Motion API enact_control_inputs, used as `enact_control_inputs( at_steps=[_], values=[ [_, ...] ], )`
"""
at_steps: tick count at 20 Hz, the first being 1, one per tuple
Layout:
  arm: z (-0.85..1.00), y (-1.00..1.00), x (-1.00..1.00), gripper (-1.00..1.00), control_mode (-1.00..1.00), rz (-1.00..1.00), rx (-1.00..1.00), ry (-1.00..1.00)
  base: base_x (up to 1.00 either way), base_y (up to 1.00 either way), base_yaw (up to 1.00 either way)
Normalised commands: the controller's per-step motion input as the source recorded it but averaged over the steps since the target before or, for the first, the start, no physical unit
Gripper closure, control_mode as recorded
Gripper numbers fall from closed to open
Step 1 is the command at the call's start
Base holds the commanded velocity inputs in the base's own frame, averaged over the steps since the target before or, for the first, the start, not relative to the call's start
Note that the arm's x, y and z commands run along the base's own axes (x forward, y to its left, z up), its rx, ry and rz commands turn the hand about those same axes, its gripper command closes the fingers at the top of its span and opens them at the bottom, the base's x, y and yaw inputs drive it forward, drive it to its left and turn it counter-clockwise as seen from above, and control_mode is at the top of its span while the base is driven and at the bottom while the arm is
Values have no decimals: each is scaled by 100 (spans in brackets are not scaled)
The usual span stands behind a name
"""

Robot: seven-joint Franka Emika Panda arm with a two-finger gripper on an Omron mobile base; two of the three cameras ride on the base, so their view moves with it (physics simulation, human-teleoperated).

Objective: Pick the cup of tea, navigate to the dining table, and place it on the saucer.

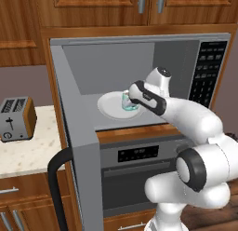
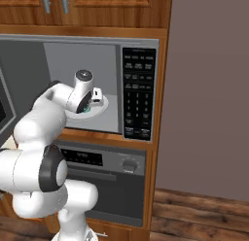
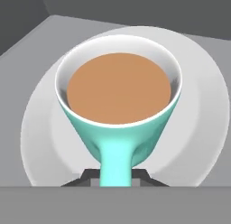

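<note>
Arm [image 1: 186,114] reaches into open microwave [image 1: 139,81]; teal cup [image 1: 126,100] on white plate [image 1: 109,106].

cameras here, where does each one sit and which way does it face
Left base view: behind the arm to its left, facing the open microwave; the white arm rises from lower right, reaching to the cup of tea on the white plate.
Right base view: behind the arm to its right, facing the same microwave; the arm rises from lower left.
Hand view: on the hand, looking along the end effector at the cup, whose handle sits between the dark fingertips.
All three share the cup and plate.
</note>
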Motion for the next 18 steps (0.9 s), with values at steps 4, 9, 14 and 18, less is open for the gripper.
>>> enact_control_inputs(
  at_steps=[4, 9, 14, 18],
  values=[
    [46, -15, -100, 100, -100, 0, 1, 0, 0, 0, 0],
    [84, -19, -100, 100, -100, 0, 0, 3, 0, 0, 0],
    [83, -20, -97, 100, -100, 2, 0, 8, 0, 0, 0],
    [44, -20, -94, 100, -100, 0, 0, 10, 0, 0, 0]
  ],
)
